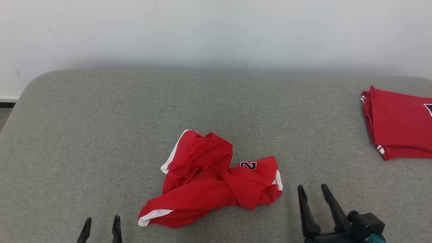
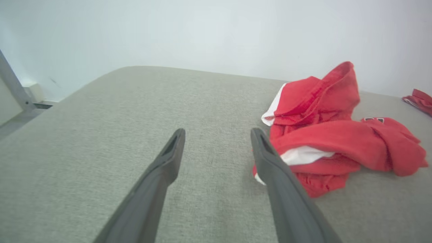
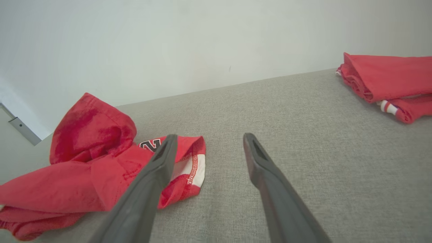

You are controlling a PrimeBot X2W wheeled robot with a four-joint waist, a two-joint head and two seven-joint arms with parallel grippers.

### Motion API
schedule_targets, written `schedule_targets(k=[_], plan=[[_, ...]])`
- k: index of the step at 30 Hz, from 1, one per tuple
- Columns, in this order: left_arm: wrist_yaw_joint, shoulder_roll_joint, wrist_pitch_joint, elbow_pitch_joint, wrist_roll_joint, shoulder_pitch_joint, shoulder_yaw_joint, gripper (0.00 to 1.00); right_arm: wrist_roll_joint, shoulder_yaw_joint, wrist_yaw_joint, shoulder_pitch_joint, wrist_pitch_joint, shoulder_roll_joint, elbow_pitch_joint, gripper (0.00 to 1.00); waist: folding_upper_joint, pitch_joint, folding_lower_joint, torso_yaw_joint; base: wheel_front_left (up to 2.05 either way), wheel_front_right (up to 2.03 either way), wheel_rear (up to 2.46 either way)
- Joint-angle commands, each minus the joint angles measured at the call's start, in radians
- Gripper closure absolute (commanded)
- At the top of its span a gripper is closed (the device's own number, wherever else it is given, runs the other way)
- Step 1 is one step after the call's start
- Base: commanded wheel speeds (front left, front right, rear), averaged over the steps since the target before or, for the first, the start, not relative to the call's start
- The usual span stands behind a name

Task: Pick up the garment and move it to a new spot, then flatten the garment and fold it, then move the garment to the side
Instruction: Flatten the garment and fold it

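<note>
Well, the crumpled red garment lay in a heap on the grey fabric surface, on its near side and about midway across. My left gripper sat just left of it, fingers spread with nothing between them, and my right gripper just right of it, likewise spread and empty. Some folded red clothes lay well apart at the far right.
</note>
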Motion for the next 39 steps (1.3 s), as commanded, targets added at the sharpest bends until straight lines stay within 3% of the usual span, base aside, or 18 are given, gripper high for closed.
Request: schedule_targets(k=[1,20,21,23,31,39], plan=[[0.002,-0.005,-0.002,-0.007,0.007,-0.017,0.007,0.0,0.005,0.015,0.001,0.003,0.0,0.001,0.009,0.0,0.0,-0.003,0.0,0.011,0.0,0.0,0.0],[0.001,-0.019,-0.002,-0.003,0.001,-0.065,0.016,0.0,0.057,0.289,0.001,-0.203,0.0,-0.002,0.343,0.0,0.0,-0.011,0.0,0.056,0.0,0.0,0.0],[0.001,-0.02,-0.002,-0.001,0.002,-0.065,0.013,0.0,0.065,0.301,0.001,-0.21,0.0,-0.001,0.368,0.52,0.0,-0.012,0.0,0.062,0.0,0.0,0.0],[0.001,-0.02,-0.002,0.003,0.003,-0.065,0.011,0.0,0.076,0.304,0.001,-0.231,-0.001,-0.001,0.398,1.0,0.0,-0.014,0.0,0.068,0.0,0.0,0.0],[0.001,-0.02,-0.002,-0.001,-0.014,-0.048,0.024,0.0,0.069,0.243,0.001,-0.225,0.0,-0.014,0.357,1.0,0.0,-0.018,0.0,0.048,0.0,0.0,0.0],[0.003,-0.02,-0.002,0.011,-0.027,-0.052,0.017,0.0,0.078,0.11,0.001,-0.121,0.0,-0.061,0.166,1.0,0.0,-0.019,0.0,-0.003,0.0,0.0,0.0]])
